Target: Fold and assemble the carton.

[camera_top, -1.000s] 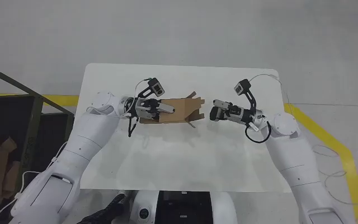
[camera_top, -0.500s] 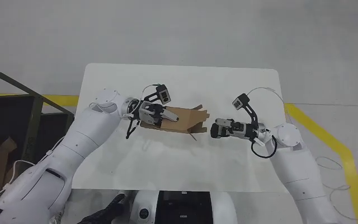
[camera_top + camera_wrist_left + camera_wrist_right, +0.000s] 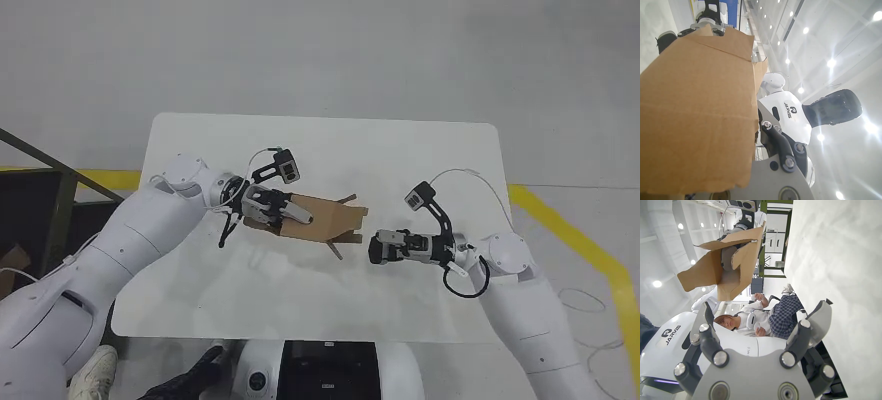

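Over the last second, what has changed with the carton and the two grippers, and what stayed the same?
The left gripper carried the carton slightly toward the robot, turning it a little. The right gripper drew away from the carton's open end, also toward the robot. Unchanged: left grip on the carton; right gripper empty.

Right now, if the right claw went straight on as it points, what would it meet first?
Probably the open, flapped end of the carton, held by the left claw. The right claw is open and apart from it; height is unclear, so it may miss.
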Controlling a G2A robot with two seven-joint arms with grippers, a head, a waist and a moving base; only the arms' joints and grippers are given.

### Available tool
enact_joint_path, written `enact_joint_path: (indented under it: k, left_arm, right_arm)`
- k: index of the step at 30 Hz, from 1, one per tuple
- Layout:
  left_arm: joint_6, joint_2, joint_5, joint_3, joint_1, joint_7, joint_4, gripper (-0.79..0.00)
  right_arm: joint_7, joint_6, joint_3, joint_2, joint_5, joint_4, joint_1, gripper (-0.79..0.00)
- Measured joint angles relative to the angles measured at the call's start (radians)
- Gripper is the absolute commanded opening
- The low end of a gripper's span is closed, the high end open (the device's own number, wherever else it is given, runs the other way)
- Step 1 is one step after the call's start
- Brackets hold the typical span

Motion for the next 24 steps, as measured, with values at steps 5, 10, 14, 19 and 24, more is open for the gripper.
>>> enact_joint_path:
  k: [5,10,14,19,24]
  left_arm:
    - [0.0,0.0,0.0,0.0,0.0,0.0,0.0,-0.785]
    - [0.0,0.0,0.0,0.0,0.0,0.0,0.0,-0.785]
    - [0.002,-0.001,0.004,-0.004,0.006,0.011,-0.01,-0.785]
    - [0.001,-0.002,0.028,-0.039,0.027,0.009,-0.018,-0.785]
    - [-0.01,0.013,0.102,-0.057,0.033,0.0,-0.03,-0.785]
  right_arm:
    - [0.0,0.0,0.0,0.0,0.0,0.0,0.0,0.0]
    - [0.0,0.0,0.0,0.0,0.0,0.0,0.0,0.0]
    - [-0.039,0.006,-0.001,0.0,-0.012,-0.009,-0.005,0.0]
    - [-0.076,0.005,-0.004,0.003,-0.047,0.016,0.002,0.0]
    - [-0.082,-0.006,-0.014,0.003,-0.05,0.046,0.002,0.0]
